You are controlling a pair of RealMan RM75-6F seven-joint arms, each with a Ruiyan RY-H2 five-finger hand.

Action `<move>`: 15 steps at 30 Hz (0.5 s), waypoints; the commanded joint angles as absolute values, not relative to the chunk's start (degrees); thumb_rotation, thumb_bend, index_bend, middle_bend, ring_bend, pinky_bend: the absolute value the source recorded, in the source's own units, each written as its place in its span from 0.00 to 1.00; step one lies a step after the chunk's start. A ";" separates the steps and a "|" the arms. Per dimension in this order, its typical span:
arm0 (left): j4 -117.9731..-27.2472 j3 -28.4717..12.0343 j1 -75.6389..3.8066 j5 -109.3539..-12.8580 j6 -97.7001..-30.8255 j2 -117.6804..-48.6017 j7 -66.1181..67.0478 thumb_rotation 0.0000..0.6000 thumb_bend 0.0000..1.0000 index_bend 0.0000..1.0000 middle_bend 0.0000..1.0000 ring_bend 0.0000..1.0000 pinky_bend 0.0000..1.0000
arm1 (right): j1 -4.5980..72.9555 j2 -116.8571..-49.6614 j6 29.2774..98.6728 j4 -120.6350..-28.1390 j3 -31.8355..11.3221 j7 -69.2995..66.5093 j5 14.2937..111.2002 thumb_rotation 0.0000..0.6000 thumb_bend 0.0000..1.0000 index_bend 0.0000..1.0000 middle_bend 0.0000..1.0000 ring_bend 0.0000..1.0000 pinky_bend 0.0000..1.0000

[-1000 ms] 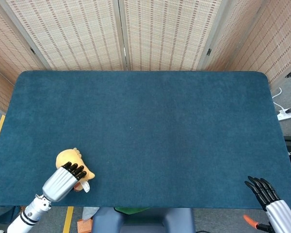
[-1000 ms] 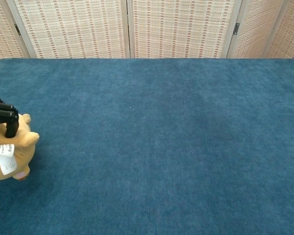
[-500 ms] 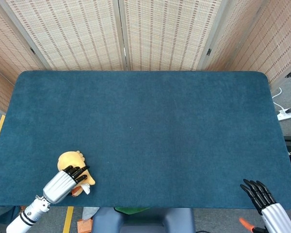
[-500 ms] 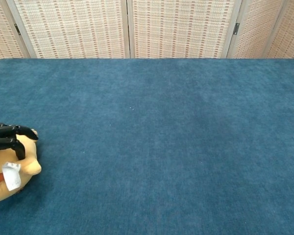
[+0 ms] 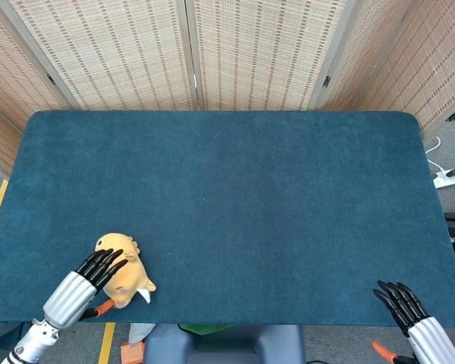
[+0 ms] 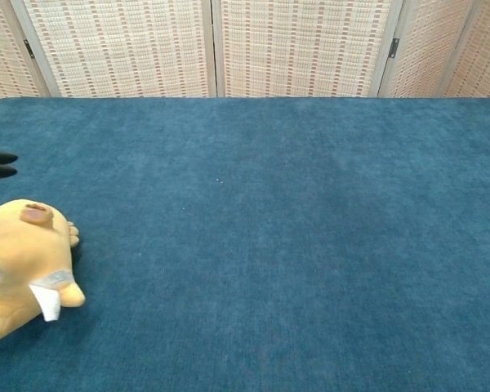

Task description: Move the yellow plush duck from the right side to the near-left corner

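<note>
While lying near-left, duck (image 5: 124,267) sits just beside spread left robot hand (image 5: 86,277).

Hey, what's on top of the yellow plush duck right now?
In the head view the left robot hand reaches over the duck, fingers spread; whether they touch it is unclear. A white tag sticks out at its near side. The part beneath the fingers is hidden.

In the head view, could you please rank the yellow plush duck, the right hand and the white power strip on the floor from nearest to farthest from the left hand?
1. Yellow plush duck: at the table's near-left corner, right beside the left hand.
2. Right hand: at the near-right edge.
3. White power strip: on the floor beyond the table's right side.
</note>
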State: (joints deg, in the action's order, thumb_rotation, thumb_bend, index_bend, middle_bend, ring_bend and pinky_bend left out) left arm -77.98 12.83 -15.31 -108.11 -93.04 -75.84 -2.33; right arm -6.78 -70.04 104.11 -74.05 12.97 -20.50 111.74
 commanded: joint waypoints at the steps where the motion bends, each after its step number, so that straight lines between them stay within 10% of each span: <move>1: -81.04 14.11 -13.19 -108.55 -94.89 -73.06 -1.65 1.00 0.22 0.00 0.00 0.00 0.11 | -6.27 -69.99 104.05 -73.85 12.91 -20.92 112.12 1.00 0.15 0.00 0.00 0.00 0.00; 15: -81.69 10.89 2.08 -92.26 -107.05 -65.42 -11.31 1.00 0.27 0.00 0.00 0.00 0.11 | -7.53 -69.07 103.59 -81.29 5.58 -2.63 103.38 1.00 0.15 0.00 0.00 0.00 0.00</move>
